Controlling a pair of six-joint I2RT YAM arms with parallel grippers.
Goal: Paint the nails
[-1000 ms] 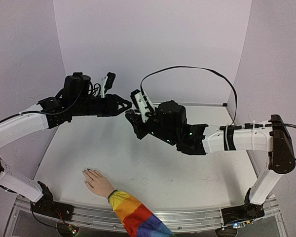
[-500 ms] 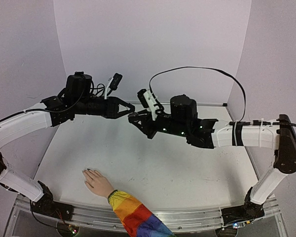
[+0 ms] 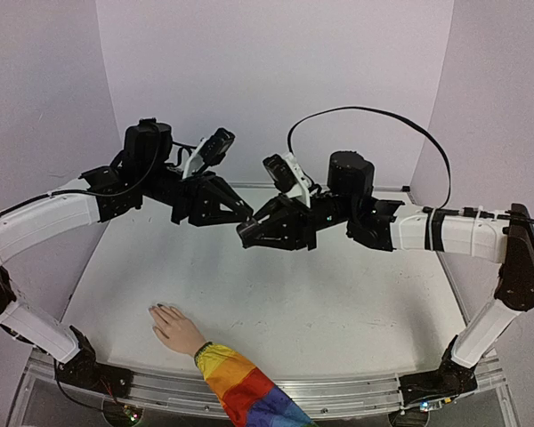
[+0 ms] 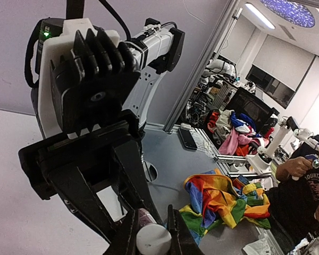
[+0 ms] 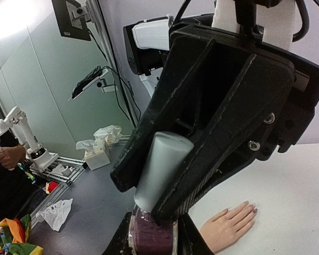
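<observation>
A pale beige hand (image 3: pixel 176 329) with a rainbow-striped sleeve (image 3: pixel 240 384) lies flat on the white table (image 3: pixel 338 302) at the front left. Its nails (image 3: pixel 157 309) are tiny; in the right wrist view (image 5: pixel 250 208) some look darkened. Both grippers meet in the air above the table's middle. My right gripper (image 3: pixel 247 236) (image 5: pixel 151 229) is shut on a small bottle of purple polish (image 5: pixel 149 241). My left gripper (image 3: pixel 238 213) (image 4: pixel 151 234) is shut on the bottle's white cap (image 4: pixel 153 240) (image 5: pixel 162 170).
Purple walls stand close behind and to both sides of the table. The right arm's black cable (image 3: pixel 365 124) loops above it. Beyond the table, a rainbow cloth (image 4: pixel 223 202) and crumpled tissues (image 5: pixel 98 143) lie on a grey tabletop.
Both arms have shifted a little to the right and tilted. The two grippers, already close together a second ago, now meet over the table's middle. The hand has not moved.
</observation>
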